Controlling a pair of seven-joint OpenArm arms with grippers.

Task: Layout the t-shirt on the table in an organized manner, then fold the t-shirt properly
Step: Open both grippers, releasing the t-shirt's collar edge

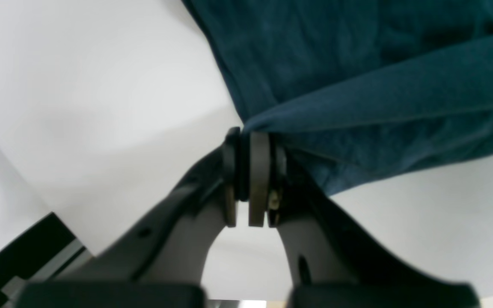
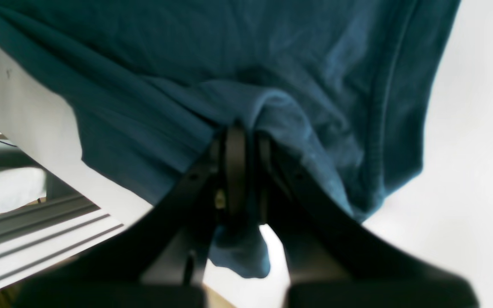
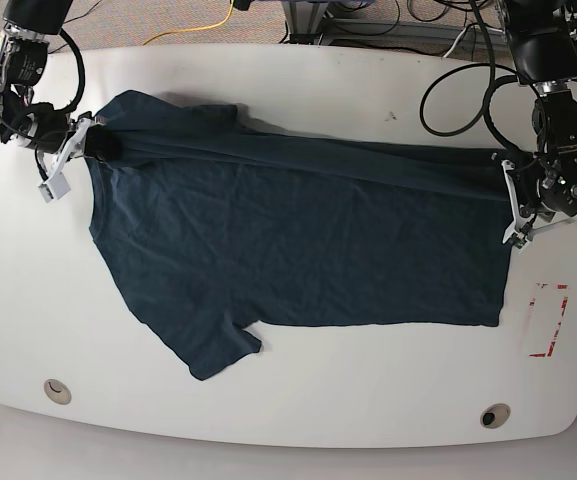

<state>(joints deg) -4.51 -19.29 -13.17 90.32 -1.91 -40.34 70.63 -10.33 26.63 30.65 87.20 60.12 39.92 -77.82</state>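
The dark navy t-shirt (image 3: pixel 298 240) lies sideways on the white table (image 3: pixel 348 100), sleeves to the left and hem to the right. A taut fold runs along its far edge between both grippers. On the right of the base view, my left gripper (image 3: pixel 509 180) is shut on the hem corner. The left wrist view shows its jaws (image 1: pixel 246 137) pinching a point of t-shirt (image 1: pixel 357 85) above the table (image 1: pixel 101 107). At the far left, my right gripper (image 3: pixel 94 142) is shut on the shoulder area. In the right wrist view it (image 2: pixel 246 132) grips bunched t-shirt (image 2: pixel 186 64).
A red tape rectangle (image 3: pixel 546 320) marks the table near the right edge. Two grommet holes (image 3: pixel 57 390) (image 3: pixel 494 415) sit near the front edge. Cables (image 3: pixel 198 25) lie beyond the far edge. A metal frame (image 2: pixel 37 231) shows below the table edge in the right wrist view.
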